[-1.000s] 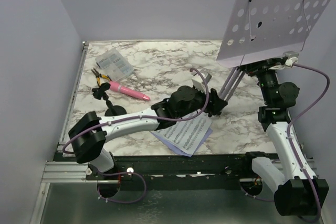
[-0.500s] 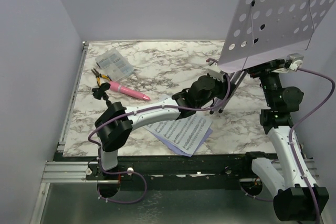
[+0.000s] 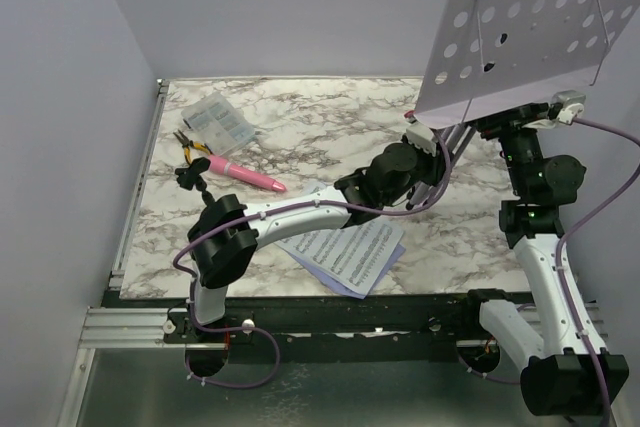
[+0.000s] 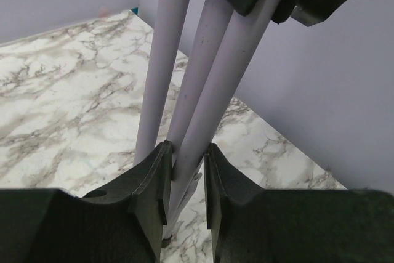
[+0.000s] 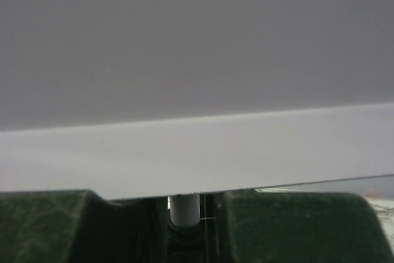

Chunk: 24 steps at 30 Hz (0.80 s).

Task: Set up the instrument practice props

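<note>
The left claw (image 4: pixel 184 155) is pinched narrow on one of the folded tripod legs (image 4: pixel 212 84) (three pale tubes bunched side by side), well above the marble tabletop (image 4: pixel 68 103). The right claw (image 5: pixel 183 223) grips the post (image 5: pixel 183 206) right beneath the lavender desk (image 3: pixel 530 27), which rises high at the right rear. Sheet-music pages (image 3: pixel 350 257) lie under the left arm at the near edge. The pink microphone (image 3: pixel 245 174) and black mic stand (image 3: pixel 192 177) sit close together at the left, near the pliers (image 3: pixel 190 147) and a clear box (image 3: pixel 220 125).

A clear compartment box (image 3: pixel 220 123) lies beside orange-handled pliers (image 3: pixel 191 148) on the marble table (image 3: pixel 320 127).
</note>
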### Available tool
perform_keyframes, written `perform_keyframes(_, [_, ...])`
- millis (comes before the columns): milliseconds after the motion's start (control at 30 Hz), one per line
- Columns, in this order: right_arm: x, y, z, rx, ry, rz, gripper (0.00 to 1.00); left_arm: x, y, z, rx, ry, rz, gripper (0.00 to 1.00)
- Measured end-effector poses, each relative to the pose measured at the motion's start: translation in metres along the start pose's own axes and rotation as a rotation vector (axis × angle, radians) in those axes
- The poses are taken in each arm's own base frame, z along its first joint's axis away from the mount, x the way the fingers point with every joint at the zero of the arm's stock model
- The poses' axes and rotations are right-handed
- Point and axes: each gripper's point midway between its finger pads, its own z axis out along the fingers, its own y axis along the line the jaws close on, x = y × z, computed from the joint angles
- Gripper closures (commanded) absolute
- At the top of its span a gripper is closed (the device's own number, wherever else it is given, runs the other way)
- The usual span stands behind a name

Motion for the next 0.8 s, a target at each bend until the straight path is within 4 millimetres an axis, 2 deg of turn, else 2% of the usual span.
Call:
perform_keyframes(233, [-0.011,0.003,0.014,-0.013,0.015,-0.008,0.99,-0.007,0.005,0.002,0.005,-0.068,0.058,1.00])
perform_keyframes(400, [-0.011,0.004,0.027,-0.033,0.028,-0.008,0.99,0.006,0.021,0.001,0.023,-0.063,0.076,1.00])
perform_keyframes(567, [0.000,0.005,0.031,-0.054,0.053,0.000,0.99,0.017,0.033,0.001,0.047,-0.035,0.080,1.00])
perform_keyframes(800, [0.002,0.023,0.036,-0.174,0.038,-0.009,0.99,0.025,0.041,0.000,0.081,-0.021,0.074,1.00])
